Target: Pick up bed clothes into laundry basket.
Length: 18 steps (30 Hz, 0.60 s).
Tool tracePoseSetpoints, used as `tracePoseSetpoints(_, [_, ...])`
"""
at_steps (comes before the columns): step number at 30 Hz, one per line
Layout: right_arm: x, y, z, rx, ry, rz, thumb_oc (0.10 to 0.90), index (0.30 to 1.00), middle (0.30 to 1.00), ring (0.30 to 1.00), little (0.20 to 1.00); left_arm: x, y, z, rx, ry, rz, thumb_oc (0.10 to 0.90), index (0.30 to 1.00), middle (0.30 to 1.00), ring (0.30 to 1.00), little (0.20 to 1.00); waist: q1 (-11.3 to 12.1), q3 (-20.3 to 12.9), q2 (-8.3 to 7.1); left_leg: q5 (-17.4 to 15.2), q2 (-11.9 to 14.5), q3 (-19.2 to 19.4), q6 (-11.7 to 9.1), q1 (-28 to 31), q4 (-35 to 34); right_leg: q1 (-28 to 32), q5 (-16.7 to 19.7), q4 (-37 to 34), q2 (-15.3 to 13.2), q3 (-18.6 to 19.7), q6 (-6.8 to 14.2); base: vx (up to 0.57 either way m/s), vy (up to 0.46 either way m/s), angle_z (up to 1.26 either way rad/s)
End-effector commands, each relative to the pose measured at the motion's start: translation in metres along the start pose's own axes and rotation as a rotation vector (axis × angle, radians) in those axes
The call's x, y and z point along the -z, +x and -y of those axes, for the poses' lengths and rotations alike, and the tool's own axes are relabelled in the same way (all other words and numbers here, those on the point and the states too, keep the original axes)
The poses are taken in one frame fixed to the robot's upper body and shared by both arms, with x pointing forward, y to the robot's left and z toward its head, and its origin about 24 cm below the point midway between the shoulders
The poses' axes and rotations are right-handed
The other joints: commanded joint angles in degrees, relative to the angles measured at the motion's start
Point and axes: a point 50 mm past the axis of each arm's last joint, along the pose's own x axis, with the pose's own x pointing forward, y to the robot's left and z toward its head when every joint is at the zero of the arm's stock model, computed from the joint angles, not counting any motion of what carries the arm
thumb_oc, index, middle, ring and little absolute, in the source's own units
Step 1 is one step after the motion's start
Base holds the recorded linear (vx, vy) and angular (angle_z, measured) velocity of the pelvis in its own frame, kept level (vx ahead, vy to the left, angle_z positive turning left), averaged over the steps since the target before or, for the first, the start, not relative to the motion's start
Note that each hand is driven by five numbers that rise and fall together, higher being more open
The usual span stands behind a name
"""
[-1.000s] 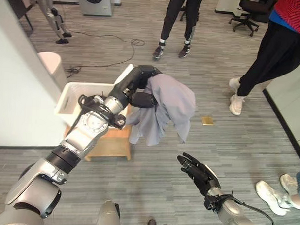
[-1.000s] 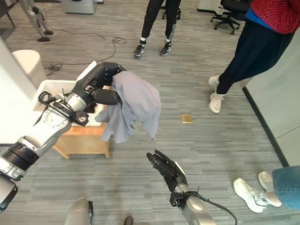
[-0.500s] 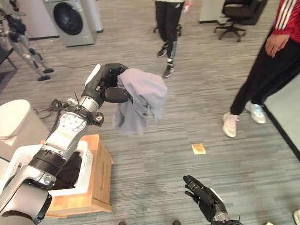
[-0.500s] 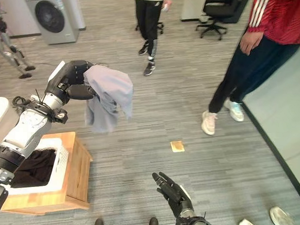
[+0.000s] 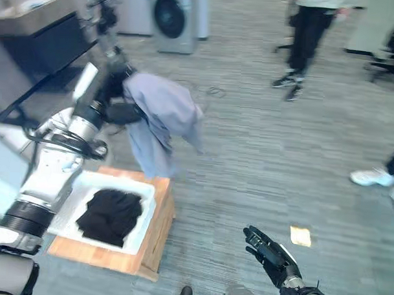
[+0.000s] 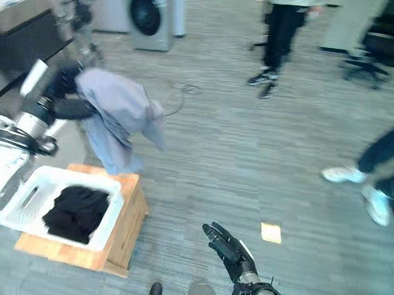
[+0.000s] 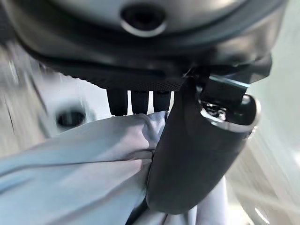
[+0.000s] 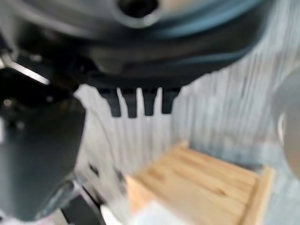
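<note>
While draped: garment over left hand

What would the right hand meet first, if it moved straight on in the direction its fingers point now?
Probably the wooden stand under the basket; the right hand, open, points toward it over bare floor. Depth is unclear.

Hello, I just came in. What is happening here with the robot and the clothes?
The robot is putting clothes into a laundry basket. Its left robot hand is closed on a grey garment and holds it up in the air, just beyond the white basket. The basket sits on a low wooden stand and already holds a dark garment. The right robot hand is low, open and holds nothing. People stand further off on the floor.
</note>
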Motion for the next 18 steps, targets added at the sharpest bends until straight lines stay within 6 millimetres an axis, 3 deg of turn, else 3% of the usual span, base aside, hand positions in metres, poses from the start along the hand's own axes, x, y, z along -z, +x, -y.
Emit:
tracePoseSetpoints(1, [-0.046,0.0,0.014,0.006,-0.065,0.218,0.8,0.9,0.9,0.9,0.9,-0.07,0.02,-0.048,-0.22,-0.011,0.358,0.4,0.3,0.3,0.3,0.3,-1.0,-5.0,0.39,-5.0,3.0,-0.4,-5.0,1.5,2.6,4.0,9.3,-11.8,-1.9,-3.4,2.0,0.06,-0.177,1.49])
tracePoseSetpoints(2, [-0.043,-0.001,0.015,0.019,-0.041,0.215,0.8,0.9,0.9,0.9,0.9,-0.07,0.018,-0.048,-0.214,-0.011,0.356,0.4,0.3,0.3,0.3,0.3,-0.5,-5.1,-0.11,-4.9,3.4,-0.9,-5.3,1.7,2.4,5.0,9.1,-12.5,-2.7,-5.6,1.5,0.1,-0.314,1.32])
tracePoseSetpoints(3, [-0.041,-0.002,0.021,0.062,-0.011,0.212,0.8,0.9,0.9,0.9,0.9,-0.055,0.005,-0.05,-0.231,-0.047,0.314,0.4,0.3,0.3,0.3,0.3,0.8,-5.8,-1.39,-4.2,4.4,-1.2,-6.3,1.5,1.8,6.8,10.2,-14.9,-2.9,-7.9,1.0,0.14,-0.422,1.16])
tracePoseSetpoints(5, [-0.046,-0.004,0.027,0.071,-0.01,0.228,0.8,0.9,0.9,0.9,0.9,-0.051,0.001,-0.053,-0.231,-0.053,0.296,0.4,0.3,0.3,0.3,0.3,0.2,-6.2,-1.94,-4.3,5.0,-1.7,-7.0,0.0,4.1,8.6,10.4,-16.6,-2.9,-9.6,0.5,0.12,-0.319,1.03])
tracePoseSetpoints(7, [-0.054,-0.007,0.037,0.109,-0.044,0.246,0.8,0.9,0.9,0.9,0.9,-0.051,0.008,-0.049,-0.211,-0.069,0.291,0.4,0.3,0.3,0.3,0.3,-1.1,-5.7,-2.57,-4.9,6.9,6.7,-6.7,-2.1,6.9,9.9,9.9,-16.6,-4.1,-13.8,0.3,0.03,-0.148,0.86])
tracePoseSetpoints(9, [-0.06,-0.008,0.043,0.154,-0.035,0.272,0.8,0.9,0.9,0.9,0.9,-0.057,0.017,-0.041,-0.174,-0.082,0.307,0.4,0.3,0.3,0.3,0.3,-2.7,-5.9,-2.49,-5.2,9.8,19.5,-6.1,-2.4,6.3,10.2,9.9,-17.0,-5.5,-18.6,0.7,-0.05,-0.065,1.34])
tracePoseSetpoints(10, [-0.061,-0.009,0.044,0.166,-0.023,0.284,0.8,0.9,0.9,0.9,0.9,-0.061,0.021,-0.038,-0.155,-0.07,0.314,0.4,0.3,0.3,0.3,0.3,-2.7,-6.2,-1.97,-5.1,10.5,21.2,-6.0,-1.7,4.6,10.5,9.6,-17.0,-5.5,-19.5,0.9,-0.02,-0.013,1.72])
tracePoseSetpoints(12, [-0.064,-0.008,0.042,0.159,-0.027,0.296,0.8,0.9,0.9,0.9,0.9,-0.07,0.029,-0.038,-0.124,-0.004,0.326,0.4,0.3,0.3,0.3,0.3,-2.2,-6.9,-1.44,-3.6,9.7,19.2,-6.2,-1.1,2.0,10.8,9.7,-17.7,-5.4,-20.2,0.8,0.04,0.002,0.96])
tracePoseSetpoints(18, [-0.05,-0.003,0.028,0.115,0.028,0.267,0.8,0.9,0.9,0.9,0.9,-0.102,0.05,-0.044,-0.097,0.203,0.363,0.4,0.3,0.3,0.3,0.3,-2.3,-8.9,0.3,-1.4,9.6,19.6,-6.1,1.0,-3.7,11.9,9.6,-18.8,-6.1,-22.2,1.4,0.07,0.026,0.09])
